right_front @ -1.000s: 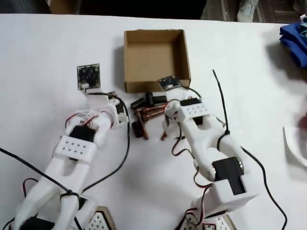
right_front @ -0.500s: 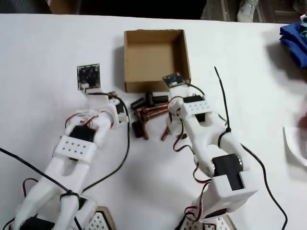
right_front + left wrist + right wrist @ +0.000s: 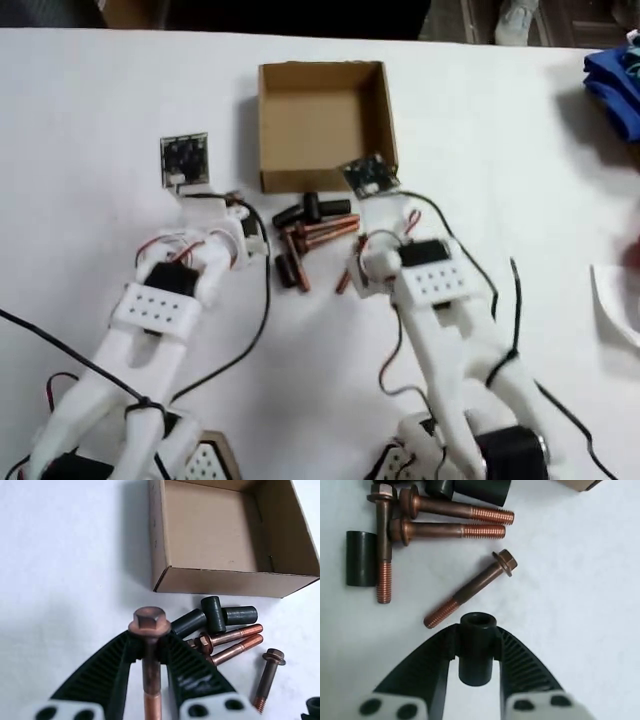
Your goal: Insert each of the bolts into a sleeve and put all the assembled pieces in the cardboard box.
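Left jaws clamped on a copper bolt (image 3: 151, 677), gripped just below its hexagonal head, with the head pointing toward the cardboard box (image 3: 225, 582). Right jaws clamped on a black sleeve (image 3: 476, 662), its open bore facing outward. Loose bolts (image 3: 451, 530) and loose sleeves (image 3: 216, 614) lie clustered on the white surface (image 3: 480, 120), just in front of the box's near wall and between the two arms. A single bolt (image 3: 470, 587) lies slightly apart from the cluster, nearest the held sleeve.
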`<action>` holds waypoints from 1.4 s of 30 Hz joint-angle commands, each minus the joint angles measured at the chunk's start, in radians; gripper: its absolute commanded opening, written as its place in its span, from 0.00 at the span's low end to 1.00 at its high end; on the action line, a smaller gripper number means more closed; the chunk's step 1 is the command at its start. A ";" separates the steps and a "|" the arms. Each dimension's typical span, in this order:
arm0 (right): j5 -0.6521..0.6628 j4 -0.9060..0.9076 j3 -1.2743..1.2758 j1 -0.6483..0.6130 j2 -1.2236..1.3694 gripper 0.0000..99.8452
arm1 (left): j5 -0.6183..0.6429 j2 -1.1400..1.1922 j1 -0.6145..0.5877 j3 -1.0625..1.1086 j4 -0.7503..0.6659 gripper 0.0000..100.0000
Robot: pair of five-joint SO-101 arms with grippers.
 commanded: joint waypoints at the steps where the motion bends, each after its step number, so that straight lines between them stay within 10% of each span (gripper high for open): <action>1: -0.051 -0.214 0.132 0.044 -0.150 0.02 | 0.009 -0.003 0.011 -0.081 -0.011 0.03; 9: -0.052 -0.920 0.600 0.038 -0.493 0.02 | 0.014 0.014 0.023 -0.275 0.037 0.03; 19: -0.052 -1.307 0.763 0.039 -0.573 0.02 | 0.034 0.344 0.160 -0.935 0.311 0.03; 42: -0.061 -1.455 0.769 0.096 -0.409 0.02 | 0.017 0.465 0.391 -0.963 -0.018 0.03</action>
